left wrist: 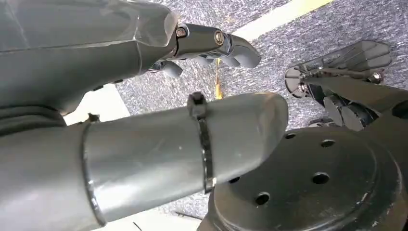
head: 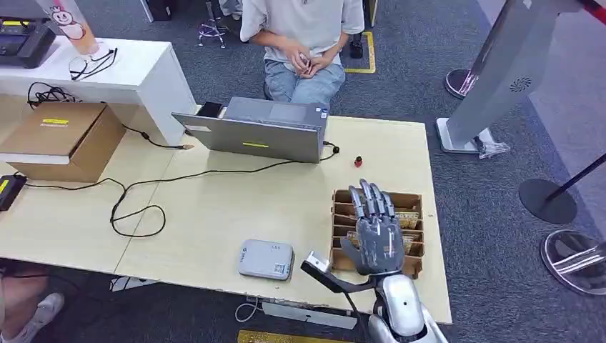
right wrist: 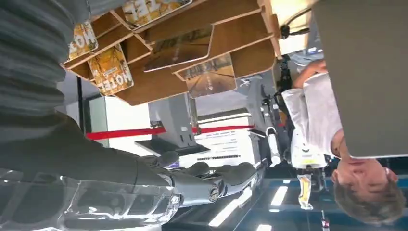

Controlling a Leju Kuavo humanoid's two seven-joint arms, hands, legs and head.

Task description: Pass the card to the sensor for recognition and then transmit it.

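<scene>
Your robot's right hand [head: 376,232] hovered over the wooden card rack [head: 412,202] at the worktop's right side, fingers spread wide and flat, holding nothing. The cards [right wrist: 109,70] were in the rack's slots, yellow printed faces showing in the right wrist view, so by my reading no card had been picked, and the scan and hand-over were both left to do. The grey sensor box [head: 266,259] lay near the front edge of the pale wood worktop [head: 236,207], just beside the rack and apart from it. The left hand [left wrist: 211,45] hung low above grey carpet, fingers open, empty. A person [head: 304,43] sat behind a laptop [head: 257,132] across the worktop; black cables and a cardboard box [head: 64,139] lay at the left.
</scene>
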